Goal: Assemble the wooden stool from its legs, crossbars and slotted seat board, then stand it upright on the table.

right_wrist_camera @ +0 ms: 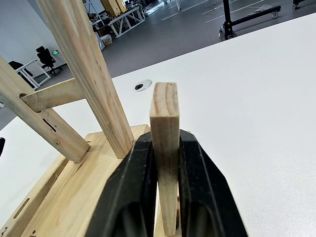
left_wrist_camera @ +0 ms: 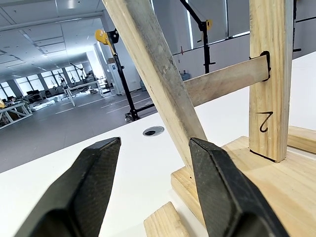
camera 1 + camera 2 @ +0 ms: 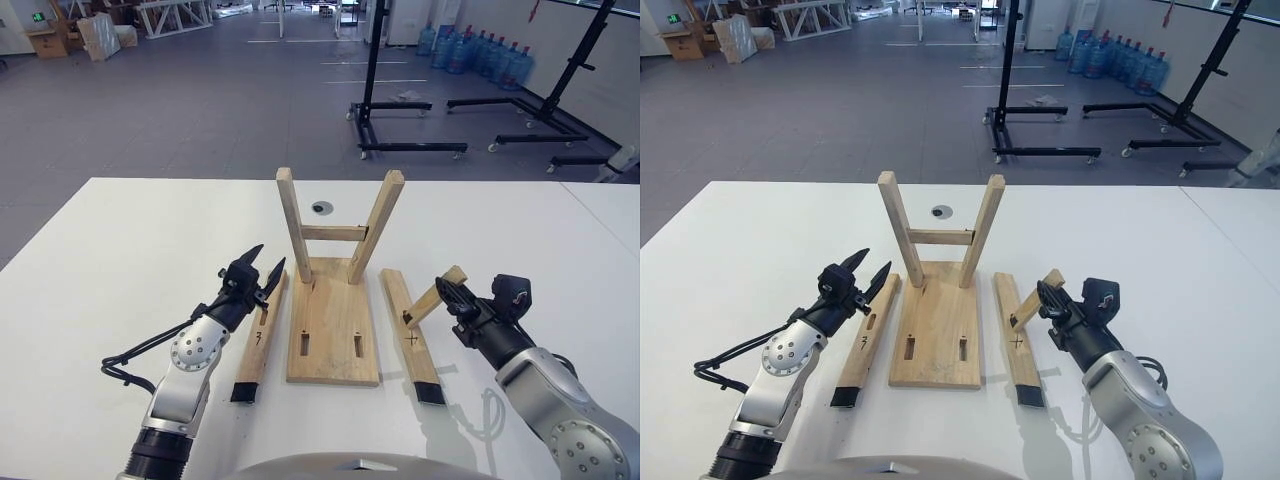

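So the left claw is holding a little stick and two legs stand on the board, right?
No, the right gripper holds the little stick, as the right wrist view shows; the left gripper is open. Two legs do stand on the board.

Grey floor (image 3: 200, 90); black wheeled stands (image 3: 410, 110); blue water jugs (image 3: 480, 50).

You have the right gripper (image 1: 165, 140) clamped on a short crossbar (image 1: 164, 111). Its black fingers (image 1: 131, 187) press flat against both faces, and the end grain points up. The held piece stands just beside the seat board (image 1: 84, 192). Two legs (image 1: 81, 59) rise tilted from the seat board, joined above it by a fitted crossbar (image 1: 52, 95). Beyond the seat board, a round grommet (image 1: 142, 86) sits in the white table (image 1: 256, 98).
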